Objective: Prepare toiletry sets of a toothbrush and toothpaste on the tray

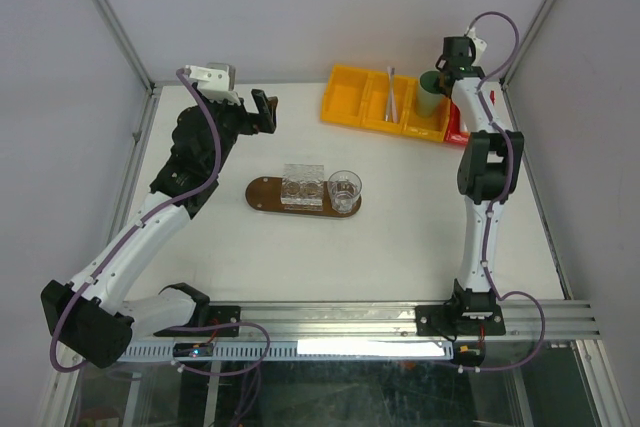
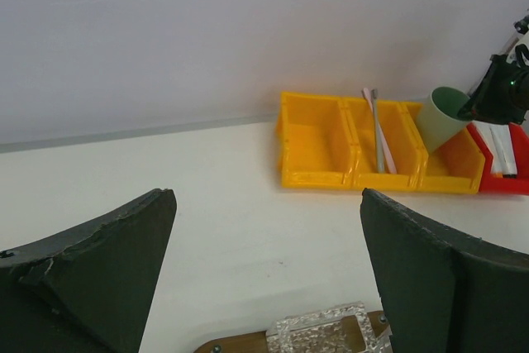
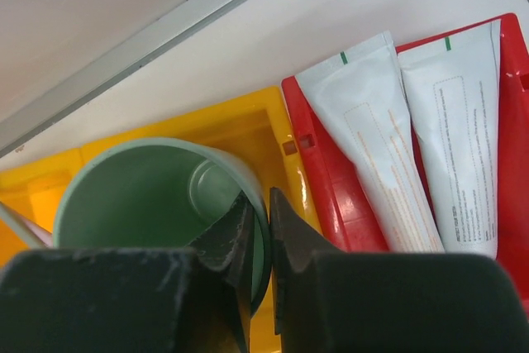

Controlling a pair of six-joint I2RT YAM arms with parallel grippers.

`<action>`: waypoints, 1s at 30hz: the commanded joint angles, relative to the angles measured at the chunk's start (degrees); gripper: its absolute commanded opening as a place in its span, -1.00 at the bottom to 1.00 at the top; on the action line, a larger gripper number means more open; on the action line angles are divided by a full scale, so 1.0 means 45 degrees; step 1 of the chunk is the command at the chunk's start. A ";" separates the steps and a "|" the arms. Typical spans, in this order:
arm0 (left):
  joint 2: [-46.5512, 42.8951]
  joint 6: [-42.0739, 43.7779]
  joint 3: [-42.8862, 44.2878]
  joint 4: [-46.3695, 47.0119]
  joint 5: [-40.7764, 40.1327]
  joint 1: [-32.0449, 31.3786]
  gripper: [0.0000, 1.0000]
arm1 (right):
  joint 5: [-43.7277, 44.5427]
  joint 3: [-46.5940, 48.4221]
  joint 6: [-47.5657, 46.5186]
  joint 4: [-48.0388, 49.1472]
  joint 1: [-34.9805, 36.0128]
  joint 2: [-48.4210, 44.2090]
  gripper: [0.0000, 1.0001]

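Observation:
Two pale toothbrushes (image 1: pixel 392 95) lie in the middle compartment of the yellow bin (image 1: pixel 350 97); they also show in the left wrist view (image 2: pixel 378 134). Two white toothpaste tubes (image 3: pixel 376 146) lie in the red bin (image 3: pixel 331 188). The dark-brown oval tray (image 1: pixel 262 194) holds a square clear glass (image 1: pixel 303 185) and a round clear glass (image 1: pixel 344 190). My left gripper (image 1: pixel 263 110) is open and empty above the table, behind the tray (image 2: pixel 240 342). My right gripper (image 3: pixel 260 204) is shut on the rim of the mint-green cup (image 3: pixel 124 196), one finger inside it and one outside.
The mint-green cup (image 1: pixel 433 94) leans in the yellow bin's right compartment, beside the red bin (image 1: pixel 457 132). The yellow bin (image 2: pixel 318 142) stands against the back wall. Enclosure posts and walls border the table on the left, back and right.

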 commanded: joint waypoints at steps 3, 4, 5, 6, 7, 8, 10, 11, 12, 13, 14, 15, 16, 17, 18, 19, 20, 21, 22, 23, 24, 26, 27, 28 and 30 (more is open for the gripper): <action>-0.0205 -0.0120 0.0230 0.0467 0.0334 0.0102 0.98 | -0.0198 0.0666 -0.0175 -0.0438 -0.0036 -0.1924 -0.89; -0.0205 -0.0121 0.0243 0.0458 0.0349 0.0102 0.98 | -0.0306 0.0675 -0.0172 -0.0532 -0.0032 -0.2096 -0.89; -0.0205 -0.0126 0.0249 0.0449 0.0368 0.0107 0.98 | -0.0412 0.0684 -0.0181 -0.0634 -0.0022 -0.2291 -0.90; -0.0222 -0.0132 0.0265 0.0433 0.0372 0.0113 0.98 | -0.0520 0.0675 -0.0170 -0.0715 -0.0006 -0.2501 -0.91; -0.0224 -0.0154 0.0269 0.0419 0.0390 0.0103 0.98 | -0.0632 0.0674 -0.0167 -0.0825 -0.0009 -0.2754 -0.92; -0.0242 -0.0174 0.0267 0.0408 0.0422 0.0102 0.98 | -0.0672 0.0649 -0.0169 -0.0934 0.0007 -0.3006 -0.93; -0.0292 -0.0214 0.0285 0.0383 0.0460 0.0102 0.98 | -0.0713 0.0275 -0.0187 -0.1157 0.0119 -0.3906 -0.93; -0.0299 -0.0233 0.0281 0.0371 0.0474 0.0102 0.98 | -0.0778 0.0028 -0.0188 -0.1193 0.0161 -0.4275 -0.93; -0.0319 -0.0255 0.0293 0.0353 0.0515 0.0102 0.98 | -0.0854 -0.0239 -0.0188 -0.1232 0.0263 -0.4629 -0.94; -0.0322 -0.0292 0.0290 0.0341 0.0537 0.0102 0.98 | -0.0922 -0.0610 -0.0196 -0.1257 0.0345 -0.5054 -0.94; -0.0322 -0.0345 0.0294 0.0334 0.0574 0.0102 0.98 | -0.1065 -0.1039 -0.0179 -0.1254 0.0426 -0.5515 -0.94; -0.0322 -0.0437 0.0334 0.0302 0.0652 0.0102 0.98 | -0.1281 -0.1552 -0.0129 -0.1159 0.0516 -0.5965 -0.95; -0.0308 -0.0522 0.0378 0.0237 0.0755 0.0102 0.98 | -0.1593 -0.2153 -0.0110 -0.1018 0.0625 -0.6491 -0.95; -0.0303 -0.0589 0.0427 0.0192 0.0902 0.0107 0.98 | -0.1830 -0.2758 -0.0105 -0.0863 0.0781 -0.7015 -0.95; -0.0303 -0.0675 0.0455 0.0135 0.1037 0.0103 0.98 | -0.1980 -0.3361 -0.0119 -0.0761 0.0966 -0.7510 -0.95; -0.0303 -0.0781 0.0471 0.0101 0.1157 0.0102 0.98 | -0.2042 -0.3883 -0.0124 -0.0728 0.1165 -0.8004 -0.95; -0.0298 -0.0851 0.0510 0.0082 0.1311 0.0102 0.98 | -0.2135 -0.4407 -0.0136 -0.0751 0.1334 -0.8484 -0.95; -0.0285 -0.0933 0.0539 0.0026 0.1433 0.0102 0.98 | -0.2274 -0.4900 -0.0148 -0.0810 0.1511 -0.9010 -0.94; -0.0259 -0.1019 0.0639 -0.0052 0.1587 0.0102 0.98 | -0.2347 -0.5584 -0.0149 -0.0854 0.1682 -0.9743 -0.94; -0.0212 -0.1100 0.0745 -0.0152 0.1789 0.0102 0.98 | -0.2427 -0.6185 -0.0215 -0.0860 0.1823 -1.0278 -0.94; -0.0155 -0.1196 0.0917 -0.0296 0.2061 0.0102 0.98 | -0.2467 -0.6756 -0.0372 -0.0887 0.1992 -1.0860 -0.93; 0.0016 -0.1467 0.1356 -0.0715 0.2643 0.0102 0.98 | -0.2186 -0.7776 -0.0608 -0.1042 0.2308 -1.1927 -0.94; 0.0113 -0.1664 0.1589 -0.0967 0.2940 0.0102 0.98 | -0.2205 -0.8297 -0.0790 -0.1059 0.2478 -1.2431 -0.94; 0.0208 -0.1864 0.1790 -0.1150 0.3240 0.0102 0.98 | -0.2263 -0.8761 -0.0991 -0.1059 0.2599 -1.2890 -0.94; 0.0342 -0.2468 0.2157 -0.1498 0.3746 0.0088 0.98 | -0.2160 -0.9575 -0.1185 -0.1227 0.2855 -1.3799 -0.93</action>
